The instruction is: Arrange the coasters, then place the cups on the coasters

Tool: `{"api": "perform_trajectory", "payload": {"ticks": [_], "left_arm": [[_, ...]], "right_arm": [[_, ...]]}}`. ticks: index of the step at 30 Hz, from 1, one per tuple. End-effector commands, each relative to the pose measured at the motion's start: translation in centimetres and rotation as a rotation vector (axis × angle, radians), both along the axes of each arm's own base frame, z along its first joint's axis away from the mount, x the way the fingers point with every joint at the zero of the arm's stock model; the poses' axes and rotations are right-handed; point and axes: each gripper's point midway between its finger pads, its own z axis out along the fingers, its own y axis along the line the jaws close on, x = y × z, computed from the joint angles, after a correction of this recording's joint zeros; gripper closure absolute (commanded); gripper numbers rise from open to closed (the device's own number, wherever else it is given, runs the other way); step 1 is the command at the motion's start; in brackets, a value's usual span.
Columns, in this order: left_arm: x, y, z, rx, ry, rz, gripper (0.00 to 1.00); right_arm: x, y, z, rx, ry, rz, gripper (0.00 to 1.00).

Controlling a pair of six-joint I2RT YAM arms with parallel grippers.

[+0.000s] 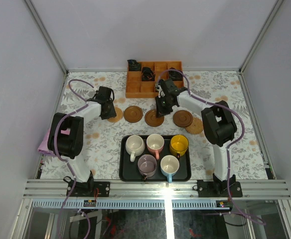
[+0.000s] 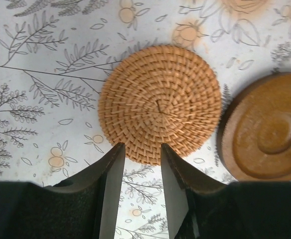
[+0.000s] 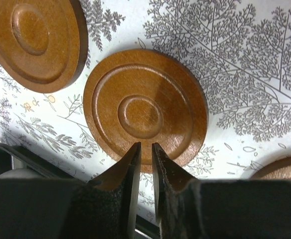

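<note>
So the five round coasters are sitting in a loose row across the floral tablecloth (image 1: 85,144), just beyond the black tray (image 1: 124,172). There's a pale woven wicker coaster (image 2: 159,102) at the left end, then three glossy brown wooden discs with ringed grooves, and another wicker coaster at the right end. The left gripper (image 2: 141,149) is hovering over the left wicker one's near edge, jaws narrowly apart and gripping nothing. The right gripper (image 3: 145,147) is hanging over the middle brown disc (image 3: 145,112), its fingers down to a slit. They're not pinching it. The cream mug (image 1: 134,145), pink mug (image 1: 155,143), yellow mug (image 1: 179,145), mauve mug (image 1: 146,164) and light blue mug (image 1: 169,165) are all sitting on the tray.
</note>
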Motion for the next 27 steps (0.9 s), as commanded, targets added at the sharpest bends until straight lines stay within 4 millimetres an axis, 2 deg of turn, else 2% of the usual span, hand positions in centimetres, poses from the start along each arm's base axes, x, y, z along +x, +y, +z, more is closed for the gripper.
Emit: {"api": "perform_trajectory", "payload": {"ticks": [1, 5, 9, 17, 21, 27], "left_arm": [[0.3, -1.6, 2.4, -0.089, -0.04, -0.042, 0.66], [0.8, -2.4, 3.7, -0.13, -0.07, -0.063, 0.66], [1.3, -4.3, 4.1, -0.201, -0.089, -0.12, 0.67], [2.4, -9.6, 2.6, -0.279, -0.063, -0.263, 0.67], [2.9, -11.8, 2.0, -0.304, -0.046, -0.309, 0.68], [3.3, -13.2, 1.2, -0.318, -0.029, -0.335, 0.68]], "right_arm": [[1.3, 2.0, 0.9, 0.064, -0.023, 0.015, 0.79], [1.4, 2.2, -0.2, 0.061, -0.002, 0.01, 0.8], [1.3, 2.0, -1.5, 0.046, 0.017, -0.003, 0.81], [1.8, 1.8, -2.7, 0.015, 0.023, -0.022, 0.81], [3.0, 2.4, -2.1, 0.023, 0.004, -0.016, 0.82], [3.7, 2.4, -2.2, 0.009, -0.01, -0.017, 0.82]]}}
